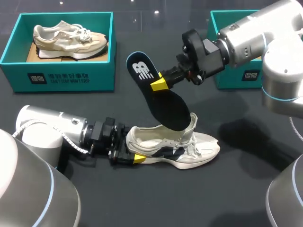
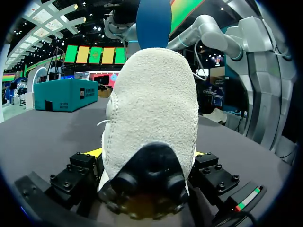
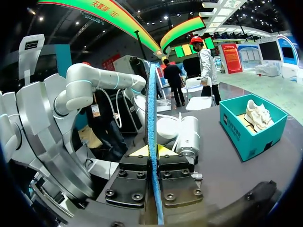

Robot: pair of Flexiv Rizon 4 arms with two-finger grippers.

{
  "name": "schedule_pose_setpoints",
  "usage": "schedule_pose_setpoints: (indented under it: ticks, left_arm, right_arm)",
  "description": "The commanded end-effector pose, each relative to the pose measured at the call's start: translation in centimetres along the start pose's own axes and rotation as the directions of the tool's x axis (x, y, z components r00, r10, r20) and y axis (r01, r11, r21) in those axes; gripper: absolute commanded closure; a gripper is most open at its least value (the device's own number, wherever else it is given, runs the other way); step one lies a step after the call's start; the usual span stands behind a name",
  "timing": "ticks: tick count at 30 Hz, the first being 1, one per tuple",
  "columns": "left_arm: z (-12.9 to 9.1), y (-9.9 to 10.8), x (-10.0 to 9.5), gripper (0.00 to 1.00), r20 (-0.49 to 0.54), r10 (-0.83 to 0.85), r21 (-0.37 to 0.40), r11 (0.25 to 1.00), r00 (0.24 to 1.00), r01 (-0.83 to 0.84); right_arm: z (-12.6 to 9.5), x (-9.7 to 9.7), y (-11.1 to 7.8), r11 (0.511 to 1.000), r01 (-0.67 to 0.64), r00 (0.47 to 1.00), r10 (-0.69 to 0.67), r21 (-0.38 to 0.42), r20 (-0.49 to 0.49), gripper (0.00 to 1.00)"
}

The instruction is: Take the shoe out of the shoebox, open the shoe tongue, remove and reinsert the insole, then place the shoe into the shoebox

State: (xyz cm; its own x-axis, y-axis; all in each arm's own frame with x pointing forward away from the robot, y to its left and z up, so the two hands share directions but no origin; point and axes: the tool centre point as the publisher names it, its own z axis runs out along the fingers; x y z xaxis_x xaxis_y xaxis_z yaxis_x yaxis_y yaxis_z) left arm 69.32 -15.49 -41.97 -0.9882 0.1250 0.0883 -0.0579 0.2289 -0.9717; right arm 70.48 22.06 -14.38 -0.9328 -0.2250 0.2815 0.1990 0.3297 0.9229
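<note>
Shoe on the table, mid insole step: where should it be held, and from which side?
By the heel, coming in low from behind, as the left hand does now with a finger on each side. The shoe stands on its sole, so the narrow heel fits between the fingers and the opening is left free for the insole in the right hand.

Left arm point(image 1: 47, 127) low, near horizontal; left hand point(image 1: 134, 159) clamped on shoe point(image 1: 194, 150) heel from both sides. Right arm point(image 1: 251, 35) angled inward; right hand point(image 1: 160, 83) raised, pinched on insole point(image 1: 168, 106).
</note>
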Motion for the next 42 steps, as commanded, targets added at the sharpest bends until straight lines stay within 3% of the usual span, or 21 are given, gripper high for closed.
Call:
schedule_pose_setpoints:
  ticks: [1, 7, 13, 26, 28, 37, 42]
  left_arm:
    - [0.0, 0.1, 0.0, 1.00, 0.000, 0.000, -0.002, 1.000, 1.000, 0.000]
    - [0.0, 0.1, 0.0, 1.00, 0.000, 0.000, -0.002, 1.000, 1.000, 0.000]
    - [0.0, 0.1, 0.0, 1.00, 0.000, 0.000, -0.002, 1.000, 1.000, 0.000]
    - [0.0, 0.1, 0.0, 1.00, 0.000, 0.000, -0.002, 1.000, 1.000, 0.000]
    - [0.0, 0.1, 0.0, 1.00, 0.000, 0.000, -0.002, 1.000, 1.000, 0.000]
    - [0.0, 0.1, 0.0, 1.00, 0.000, 0.000, -0.002, 1.000, 1.000, 0.000]
    - [0.0, 0.1, 0.0, 1.00, 0.000, 0.000, -0.002, 1.000, 1.000, 0.000]
  right_arm:
    - [0.0, 0.7, -0.2, 1.000, 0.000, 0.999, 0.000, -0.001, 0.036, 1.00]
    - [-3.1, 1.5, 1.8, 0.996, -0.012, 0.988, 0.026, -0.091, 0.151, 1.00]
    - [-5.9, 3.4, 4.6, 0.982, -0.012, 0.979, 0.050, -0.190, 0.197, 1.00]
    - [-5.9, 3.4, 4.6, 0.982, -0.012, 0.979, 0.050, -0.190, 0.197, 1.00]
    - [-6.8, 4.2, 4.5, 0.974, -0.016, 0.965, 0.074, -0.226, 0.251, 1.00]
    - [-9.3, 9.1, 5.1, 0.951, 0.034, 0.941, 0.073, -0.308, 0.330, 1.00]
    - [-9.3, 9.1, 5.1, 0.951, 0.034, 0.941, 0.073, -0.308, 0.330, 1.00]
